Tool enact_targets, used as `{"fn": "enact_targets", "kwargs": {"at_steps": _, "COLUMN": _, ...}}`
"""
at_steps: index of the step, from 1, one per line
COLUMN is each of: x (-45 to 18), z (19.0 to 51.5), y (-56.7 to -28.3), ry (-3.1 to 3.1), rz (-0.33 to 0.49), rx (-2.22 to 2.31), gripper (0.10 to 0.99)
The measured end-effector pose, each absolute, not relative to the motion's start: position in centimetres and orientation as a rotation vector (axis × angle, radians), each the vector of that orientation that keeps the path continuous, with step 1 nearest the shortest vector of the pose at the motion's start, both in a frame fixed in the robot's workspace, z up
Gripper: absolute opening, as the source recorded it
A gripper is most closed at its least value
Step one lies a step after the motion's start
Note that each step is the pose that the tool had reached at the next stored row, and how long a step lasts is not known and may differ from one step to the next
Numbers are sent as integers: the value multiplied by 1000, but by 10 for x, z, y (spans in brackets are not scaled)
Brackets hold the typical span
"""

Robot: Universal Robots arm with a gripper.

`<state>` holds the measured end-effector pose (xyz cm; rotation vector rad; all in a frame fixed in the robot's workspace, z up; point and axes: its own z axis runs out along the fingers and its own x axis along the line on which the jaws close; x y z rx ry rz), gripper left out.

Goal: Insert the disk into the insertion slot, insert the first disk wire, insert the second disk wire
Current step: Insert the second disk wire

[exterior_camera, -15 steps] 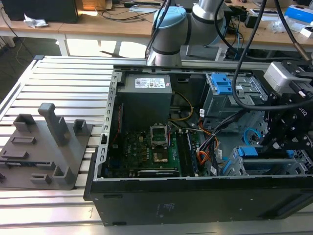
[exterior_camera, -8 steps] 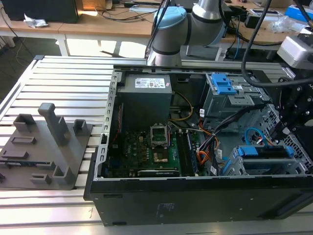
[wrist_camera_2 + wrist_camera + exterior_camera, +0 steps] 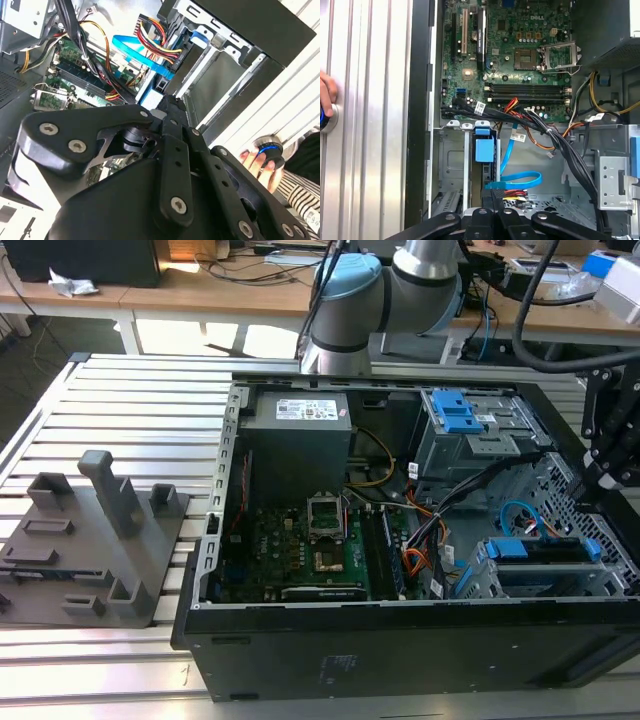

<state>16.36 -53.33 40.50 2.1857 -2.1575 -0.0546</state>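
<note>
In the exterior view, the arm reaches down at the end of the open computer case (image 3: 400, 640) on the exterior view's right. The hand (image 3: 606, 478) hangs over the insertion slot (image 3: 540, 582). The disk (image 3: 545, 550) sits in it.

In the first wrist view, the second disk wire (image 3: 520, 177) loops just beside the hand (image 3: 492, 194). A person's fingers (image 3: 326, 92) touch a round button (image 3: 327, 119) at the tabletop (image 3: 375, 125) edge.

In the second wrist view, the hand (image 3: 170, 107) points into the case. It is pressed together.

access: open top of case (image 3: 400, 390) | obstr: black cable bundle (image 3: 540, 125) + second disk wire (image 3: 520, 177) loop over insertion slot (image 3: 451, 165)
</note>
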Motion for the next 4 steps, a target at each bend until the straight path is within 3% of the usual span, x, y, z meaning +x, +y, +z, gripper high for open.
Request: {"fn": "enact_targets", "kwargs": {"at_steps": 4, "x": 164, "z": 405, "y": -533, "ry": -2158, "rz": -55, "rx": 2186, "gripper": 106}}
